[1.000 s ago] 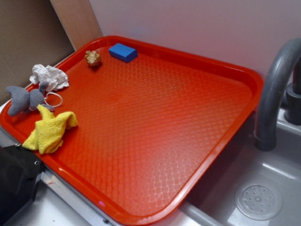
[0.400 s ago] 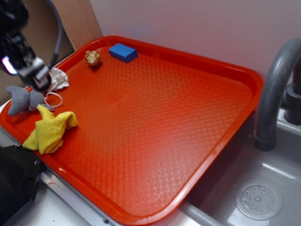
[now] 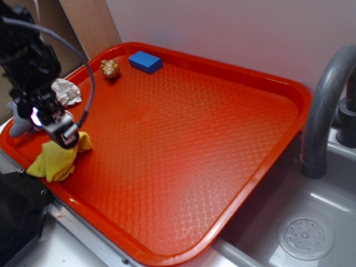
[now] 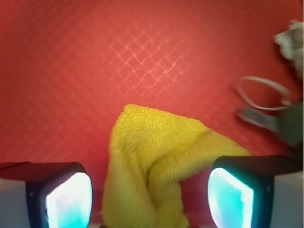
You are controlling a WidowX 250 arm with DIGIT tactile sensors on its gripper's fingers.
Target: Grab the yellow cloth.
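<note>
Exterior view
Tray point(image 3: 222, 139): red, with a diamond-textured floor and a raised rim; it fills most of the picture.
Cloth point(image 3: 54, 160): yellow, crumpled, on the tray floor at the near left edge, just inside the rim.
Gripper point(image 3: 67, 133): black, at the end of the arm, directly over the cloth's upper end; from here I cannot tell whether the fingers touch the fabric.
Cable point(image 3: 83, 72): dark, arcs from the arm's upper part down to the gripper.
White wad point(image 3: 67, 92): crumpled fabric at the tray's left edge, behind the arm.
Grey toy point(image 3: 19, 125): mostly hidden behind the arm, left of the gripper.
Blue block point(image 3: 146, 61): at the tray's far edge.
Brown lump point(image 3: 110, 68): small, just left of the blue block.
Faucet point(image 3: 328, 105): grey, curved, right of the tray.
Sink point(image 3: 311, 222): grey basin with a round drain, at the lower right.

Wrist view
Gripper point(image 4: 149, 197): released, jaws spread wide; the two fingers sit at the bottom corners with pale cyan pads point(image 4: 229, 197).
Cloth point(image 4: 152, 166): between the fingers, its folded top reaching up toward the middle; not pinched.
Tray point(image 4: 95, 61): red floor fills the background.
Ring point(image 4: 263, 92): thin, pale, at the right.
Grey toy point(image 4: 285, 121): blurred, at the right edge beside the ring.
White wad point(image 4: 292, 40): upper right corner, blurred.
</note>
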